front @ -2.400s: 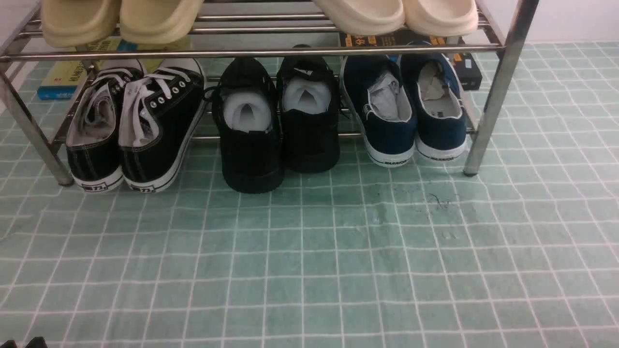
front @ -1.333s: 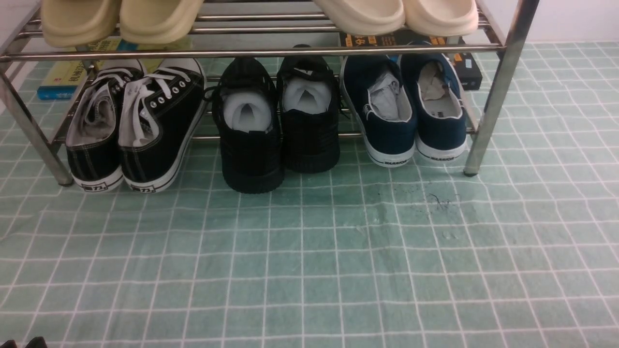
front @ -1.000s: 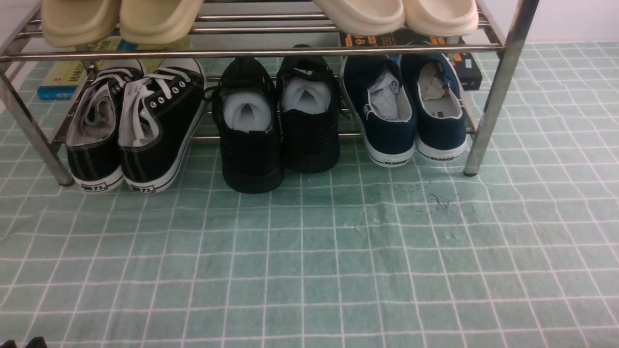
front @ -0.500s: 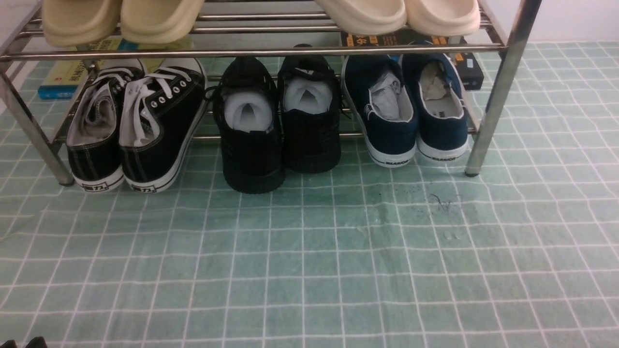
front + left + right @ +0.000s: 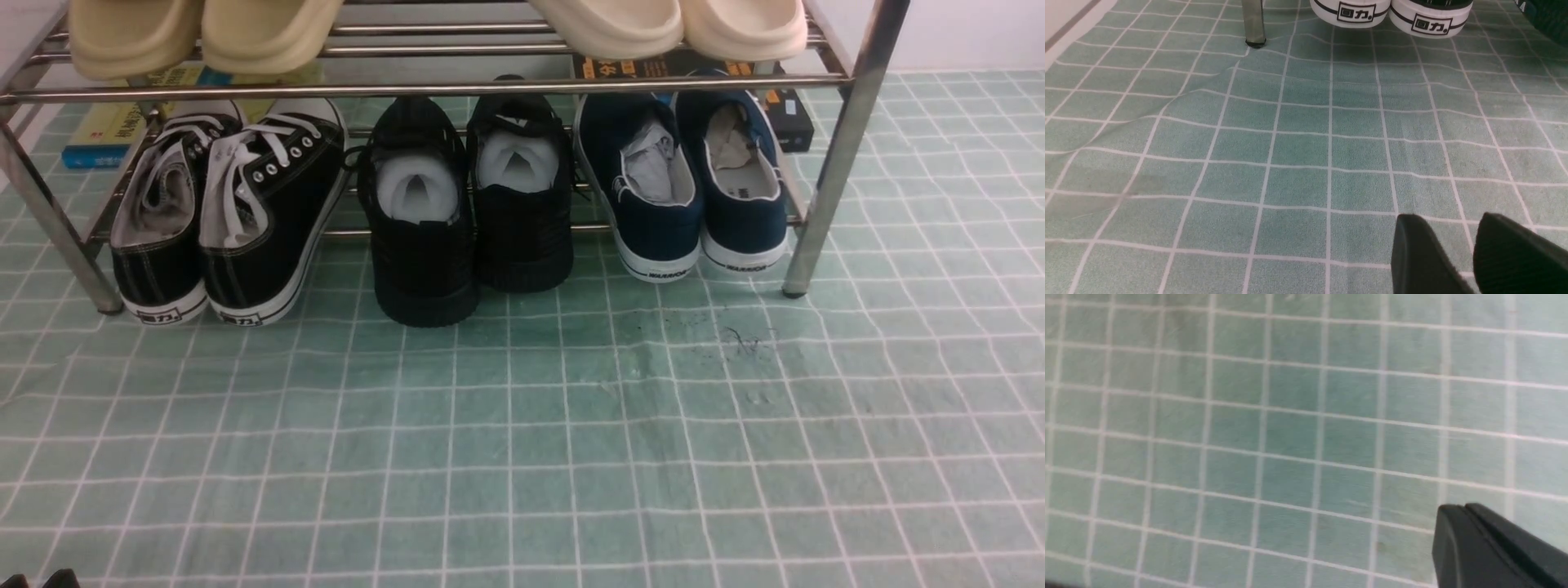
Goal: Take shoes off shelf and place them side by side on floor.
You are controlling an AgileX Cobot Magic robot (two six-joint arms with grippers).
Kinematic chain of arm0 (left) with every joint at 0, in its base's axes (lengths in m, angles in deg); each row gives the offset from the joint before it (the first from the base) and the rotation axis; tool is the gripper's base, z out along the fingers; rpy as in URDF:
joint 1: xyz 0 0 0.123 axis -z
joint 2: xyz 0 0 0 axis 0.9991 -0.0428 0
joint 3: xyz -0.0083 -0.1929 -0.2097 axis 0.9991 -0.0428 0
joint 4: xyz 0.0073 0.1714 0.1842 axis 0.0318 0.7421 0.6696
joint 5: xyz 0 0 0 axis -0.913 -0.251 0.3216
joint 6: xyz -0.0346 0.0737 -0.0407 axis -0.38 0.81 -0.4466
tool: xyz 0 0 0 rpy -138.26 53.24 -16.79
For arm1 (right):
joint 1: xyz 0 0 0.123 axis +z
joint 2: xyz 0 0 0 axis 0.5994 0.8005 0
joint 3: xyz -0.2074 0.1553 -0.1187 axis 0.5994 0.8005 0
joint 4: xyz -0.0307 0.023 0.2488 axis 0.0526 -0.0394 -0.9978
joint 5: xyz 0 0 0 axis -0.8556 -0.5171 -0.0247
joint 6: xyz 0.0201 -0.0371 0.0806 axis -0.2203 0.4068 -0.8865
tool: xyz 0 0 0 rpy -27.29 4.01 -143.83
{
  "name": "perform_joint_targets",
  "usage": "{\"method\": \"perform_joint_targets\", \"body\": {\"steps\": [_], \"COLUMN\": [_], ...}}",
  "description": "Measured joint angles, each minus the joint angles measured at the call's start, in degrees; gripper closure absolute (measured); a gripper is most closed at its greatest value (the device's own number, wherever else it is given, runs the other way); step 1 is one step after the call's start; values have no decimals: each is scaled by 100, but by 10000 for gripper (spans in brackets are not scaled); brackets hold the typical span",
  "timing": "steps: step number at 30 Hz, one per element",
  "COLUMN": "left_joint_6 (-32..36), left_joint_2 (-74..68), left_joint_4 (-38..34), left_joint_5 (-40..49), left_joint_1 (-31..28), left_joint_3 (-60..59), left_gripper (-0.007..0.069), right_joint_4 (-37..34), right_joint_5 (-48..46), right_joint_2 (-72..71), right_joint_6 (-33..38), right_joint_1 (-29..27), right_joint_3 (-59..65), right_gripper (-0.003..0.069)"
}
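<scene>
navy shoes point(image 5: 694, 196) sit on the shelf point(image 5: 424, 88), lower tier, far right, heels overhanging the floor point(image 5: 571, 425). right gripper point(image 5: 1466, 516) pinched closed, empty; left gripper point(image 5: 1453, 224) slightly parted, empty. reaching in closed, i reckon it shoves a heel or clips the upright leg point(image 5: 824, 196) alongside.

Soft even light; floor point(image 5: 1290, 428) slightly blurred
</scene>
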State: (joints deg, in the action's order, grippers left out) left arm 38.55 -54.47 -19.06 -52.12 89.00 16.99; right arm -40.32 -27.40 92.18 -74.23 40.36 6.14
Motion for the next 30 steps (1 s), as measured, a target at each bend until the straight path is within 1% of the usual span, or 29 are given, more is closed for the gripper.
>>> {"method": "perform_joint_targets", "body": {"steps": [3,4,6,9,11,12,13,14,18,21,23,25,30], "left_joint_6": [0,0,0,0,0,0,0,0,0,0,0,0,0], "left_joint_2": [0,0,0,0,0,0,0,0,0,0,0,0,0], "left_joint_4": [0,0,0,0,0,0,0,0,5,5,5,5,5], "left_joint_5": [0,0,0,0,0,0,0,0,0,0,0,0,0], "left_joint_1": [0,0,0,0,0,0,0,0,0,0,0,0,0], "left_joint_3": [0,0,0,0,0,0,0,0,0,0,0,0,0], "left_gripper": [385,385,385,385,385,385,385,385,385,385,385,385,383], "right_joint_4": [-702,-742,-740,-333,26,213,251,558,1272,1512,1574,1701,1938], "right_joint_5": [-9,-8,-90,-100,-100,-100,-100,-100,-14,148,267,600,1243], "right_joint_2": [854,904,1446,2178,2663,2900,2947,3360,4184,4670,4882,5156,5492], "right_joint_6": [680,738,886,759,459,286,252,-19,-266,-360,-385,-412,-447], "right_joint_1": [494,533,1007,1584,1908,2047,2047,2253,2521,2561,2561,2561,2561], "right_joint_3": [-533,-579,-1182,-2024,-2615,-2917,-2917,-3462,-4489,-4973,-5152,-5325,-5384], "right_gripper": [657,657,648,610,565,538,532,483,365,323,314,308,307]}}
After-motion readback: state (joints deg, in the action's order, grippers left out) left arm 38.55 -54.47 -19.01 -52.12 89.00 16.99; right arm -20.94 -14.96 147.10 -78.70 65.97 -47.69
